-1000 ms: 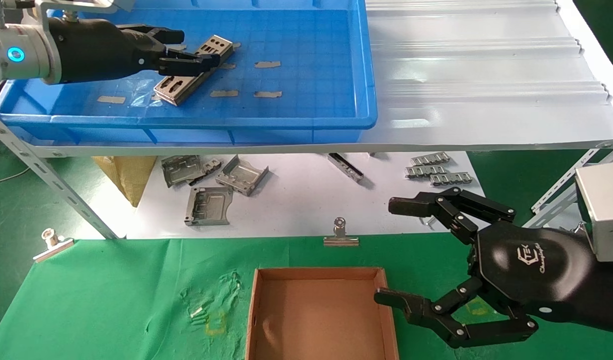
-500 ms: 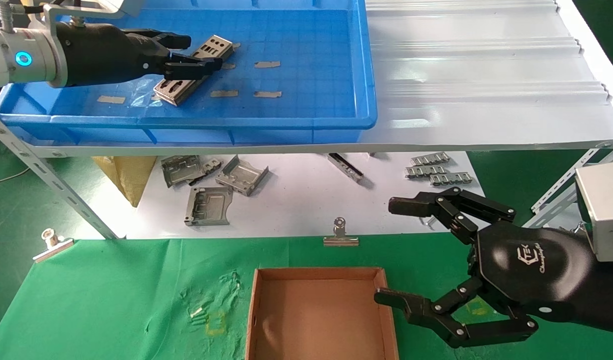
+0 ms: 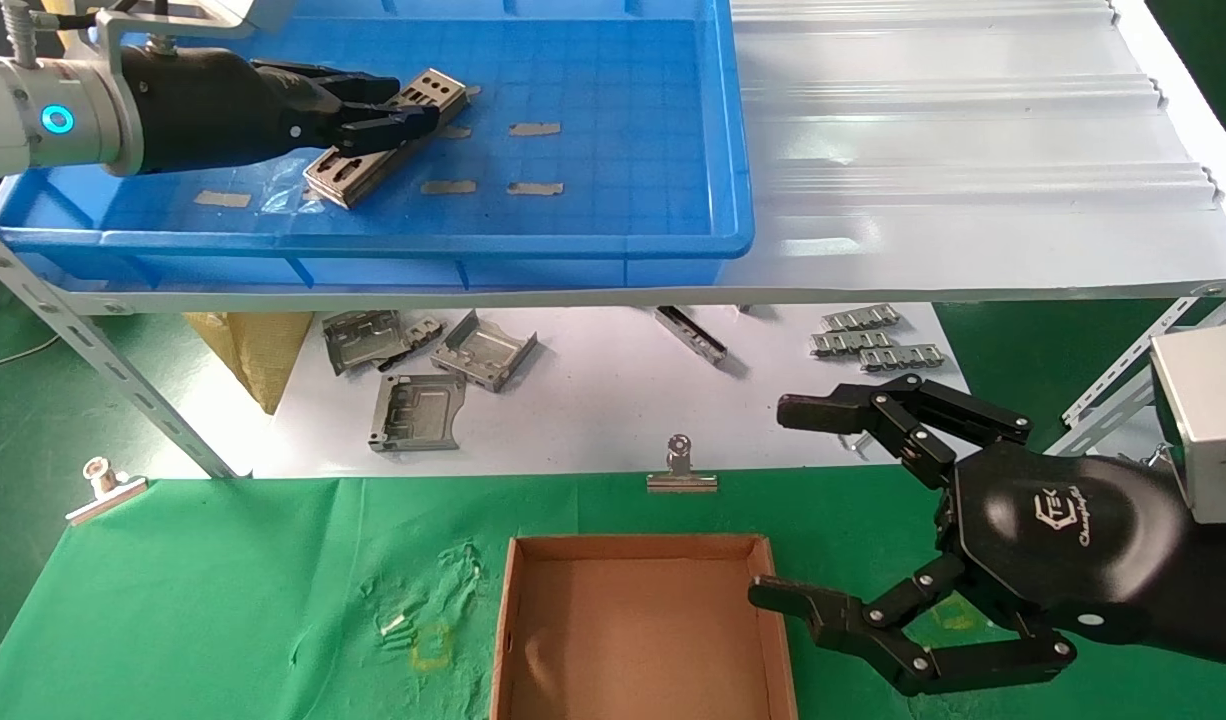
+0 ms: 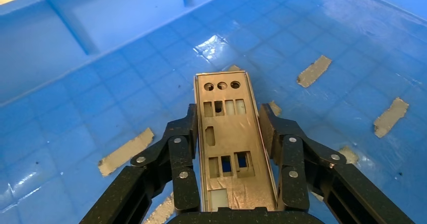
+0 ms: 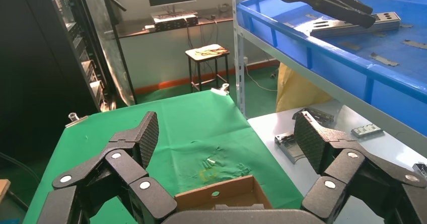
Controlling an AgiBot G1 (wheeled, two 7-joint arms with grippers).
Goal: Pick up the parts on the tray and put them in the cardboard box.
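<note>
Tray (image 3: 623, 240) holding part (image 3: 428, 95), cardboard box (image 3: 503, 640) bare

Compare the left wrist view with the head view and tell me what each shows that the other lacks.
Only the left wrist view shows the left claw fingers pressed on both long edges of the thin silvery punched metal plate.

Of these two, only the head view shows the empty brown cardboard box, the open right claw idle beside it, and the bent grey metal brackets on the white sheet below.

Both show the bright-blue plastic tray with its tan tape bits and the plate in the left claw.
</note>
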